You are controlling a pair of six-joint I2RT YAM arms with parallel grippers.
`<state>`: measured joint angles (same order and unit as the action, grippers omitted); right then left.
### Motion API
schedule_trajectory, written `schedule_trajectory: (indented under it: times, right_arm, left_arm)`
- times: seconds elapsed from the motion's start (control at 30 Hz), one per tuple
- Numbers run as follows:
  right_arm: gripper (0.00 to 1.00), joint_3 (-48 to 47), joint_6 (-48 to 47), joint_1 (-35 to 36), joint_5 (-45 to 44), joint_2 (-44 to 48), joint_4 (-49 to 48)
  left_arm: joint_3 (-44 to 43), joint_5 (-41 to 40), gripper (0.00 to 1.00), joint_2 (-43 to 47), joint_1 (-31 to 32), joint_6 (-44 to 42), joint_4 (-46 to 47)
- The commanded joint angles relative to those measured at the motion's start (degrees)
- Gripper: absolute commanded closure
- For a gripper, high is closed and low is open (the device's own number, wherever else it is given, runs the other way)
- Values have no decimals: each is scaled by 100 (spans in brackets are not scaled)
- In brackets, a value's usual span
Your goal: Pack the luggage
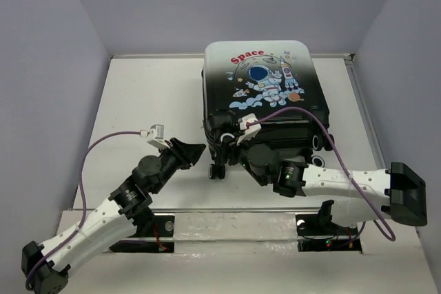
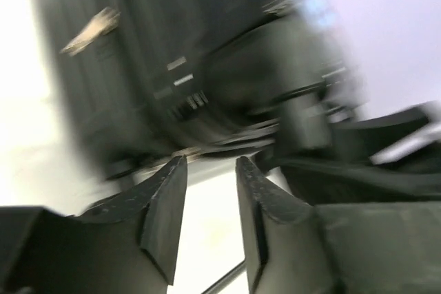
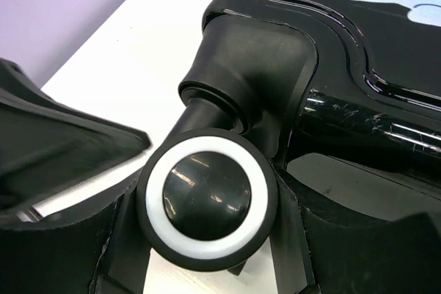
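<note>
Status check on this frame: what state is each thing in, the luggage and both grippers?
luggage: closed, lying flat on the table, astronaut print up, wheels toward the arms.
left gripper: open, nothing between its fingers.
right gripper: straddles a wheel of the luggage; whether it clamps it cannot be told.

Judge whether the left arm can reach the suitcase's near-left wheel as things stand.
Probably yes. The left end effector hangs just left of the luggage, with only bare table between it and that wheel. The right end effector already straddles that wheel.
</note>
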<state>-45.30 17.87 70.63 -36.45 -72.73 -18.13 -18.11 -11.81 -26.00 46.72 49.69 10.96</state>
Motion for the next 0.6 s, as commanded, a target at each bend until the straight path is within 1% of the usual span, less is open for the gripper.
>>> schedule_trajectory:
  times: [0.0,0.03,0.1,0.17,0.23,0.27,0.37,0.57]
  right_arm:
    - [93,91,147,-155,-671,566,-147]
    - [93,100,164,-155,-662,645,-112]
    - [93,92,164,-155,-636,690,-85]
    - [93,74,147,-155,-609,725,-50]
    - [93,39,138,-155,-600,699,-24]
    - [93,13,138,-155,-592,673,-15]
    - [93,12,173,-155,-574,629,-15]
    - [93,-14,226,-155,-469,585,-24]
  left_arm:
    - [483,-23,57,-571,30,-478,124]
    - [527,29,57,-669,56,-582,491]
    - [606,126,57,-966,83,-723,871]
    - [554,301,53,-1178,100,-986,1266]
    - [379,381,51,-1477,144,-1154,1417]
    - [317,399,47,-1574,214,-1233,1539]
    - [98,408,41,-1960,425,-1497,1768]
    - [-149,144,38,-2497,716,-1629,2015]
